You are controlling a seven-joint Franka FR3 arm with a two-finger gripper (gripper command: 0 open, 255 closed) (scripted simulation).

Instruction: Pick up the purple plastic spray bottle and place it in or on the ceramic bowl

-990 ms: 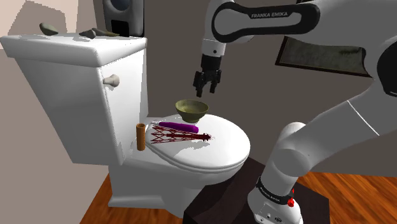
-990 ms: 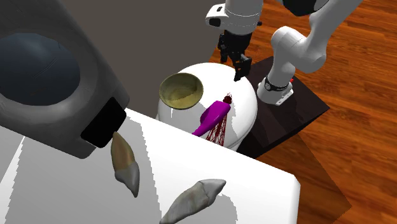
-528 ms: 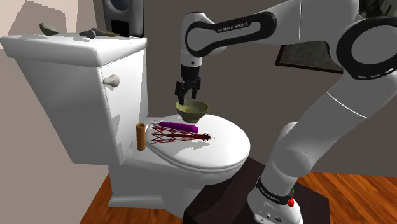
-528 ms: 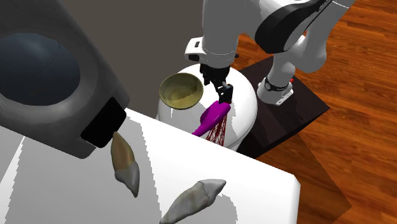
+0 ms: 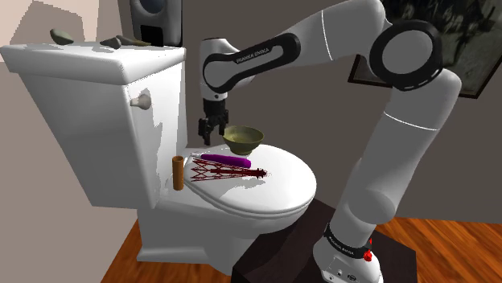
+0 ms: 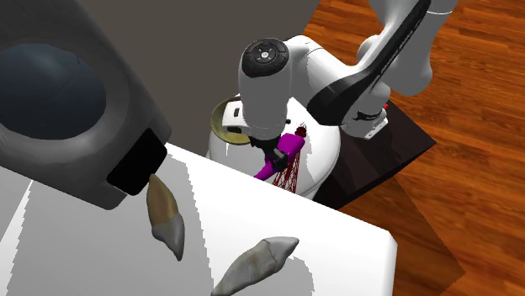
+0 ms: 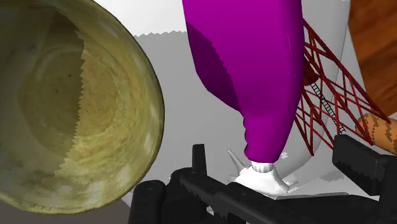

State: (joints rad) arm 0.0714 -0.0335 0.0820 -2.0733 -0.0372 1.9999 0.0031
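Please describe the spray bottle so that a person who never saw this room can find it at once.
Start from the white toilet: on its closed lid lie a few small things. The spray bottle lies on its side along a dark red wire mesh, between an olive bowl and a brown cylinder. It alone is purple, tapering to a white nozzle.

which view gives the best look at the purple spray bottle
The wrist view: the purple spray bottle is close up, body tapering to its white nozzle. The shoulder view shows it as a thin purple strip lying on the toilet lid; in the second exterior view the arm hides part of it.
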